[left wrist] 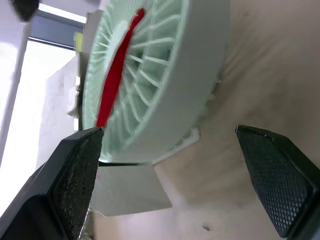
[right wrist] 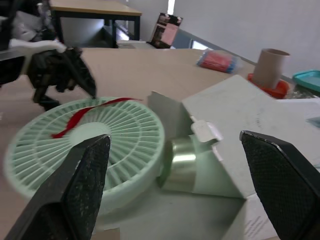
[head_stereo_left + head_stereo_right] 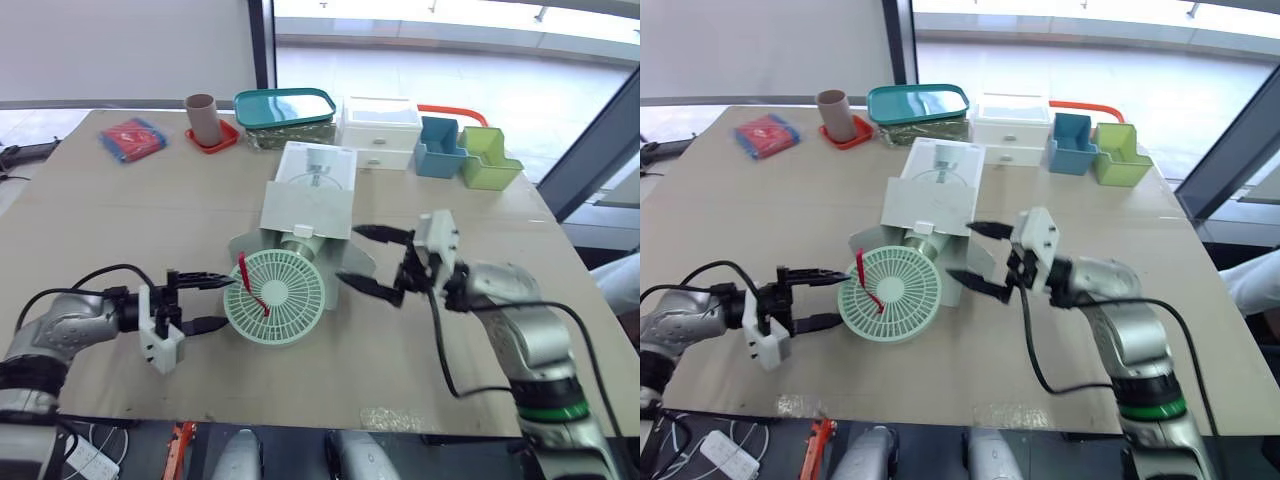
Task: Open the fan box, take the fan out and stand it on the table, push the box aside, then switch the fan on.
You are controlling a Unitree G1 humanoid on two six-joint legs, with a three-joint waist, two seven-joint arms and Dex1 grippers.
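Left gripper [image 3: 226, 303] gaped wide about the fan's [image 3: 275, 297] rim, its wrist view showing the red ribbon [image 1: 117, 75]. The fan lay on the counter [image 3: 120, 230], silver stem [image 2: 180, 160] inside the box [image 3: 310, 205] in the right wrist view. Right gripper [image 3: 348, 254] spread wide alongside.

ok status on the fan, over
Left gripper open, fingers either side of fan rim. Right gripper open by box mouth. Fan head out, lying down, rear inside box.
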